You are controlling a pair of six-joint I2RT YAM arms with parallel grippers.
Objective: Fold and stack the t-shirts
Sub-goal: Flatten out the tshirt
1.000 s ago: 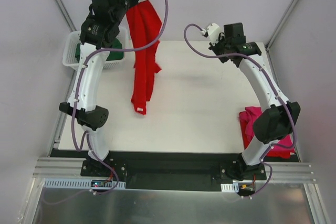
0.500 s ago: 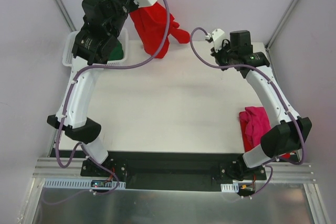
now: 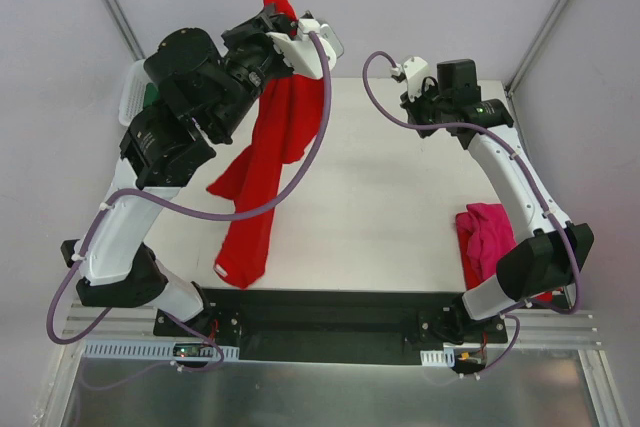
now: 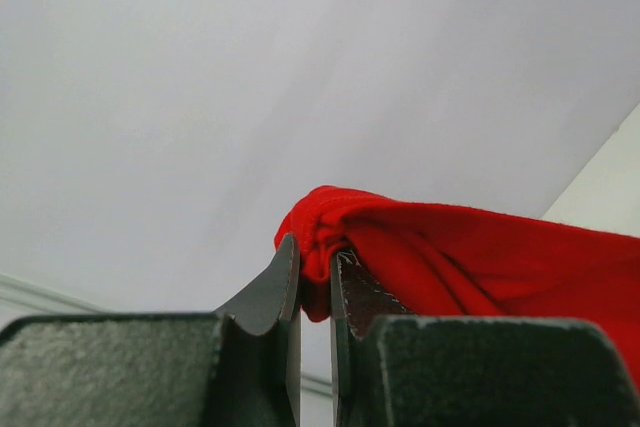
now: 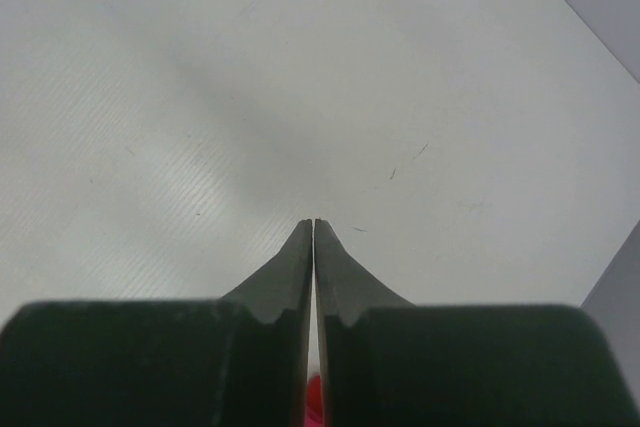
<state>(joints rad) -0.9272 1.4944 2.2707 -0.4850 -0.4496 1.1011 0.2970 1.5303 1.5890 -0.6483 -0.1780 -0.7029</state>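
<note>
Overhead view of a white table (image 3: 380, 197), with the two arm bases at 6 o'clock. The left gripper (image 4: 313, 259) is raised high at about 11 o'clock, its jaws clamped on a bunched fold of the bright red t-shirt (image 3: 262, 172). In the left wrist view the red cloth spills out to the right of the fingers (image 4: 285, 282).

The shirt hangs in a long, loose drape from 11 o'clock down toward 7 o'clock. Its lower hem reaches the table's near edge, and it is not clear whether it touches the surface. One sleeve sticks out toward 9 o'clock.

The right gripper (image 5: 313, 223) is at about 1 o'clock, above bare table near the far edge. Its jaws are pressed together with nothing between them.

The magenta-pink t-shirt (image 3: 486, 232) lies folded on top of another red one at 4 o'clock, against the right edge and partly under the right arm.

The middle of the table, and the stretch from 12 to 3 o'clock, is open white surface.

A white lattice basket (image 3: 129, 97) sits at 10 o'clock on the left edge, mostly hidden by the left arm. Some dark green cloth (image 3: 150, 95) shows inside it.
</note>
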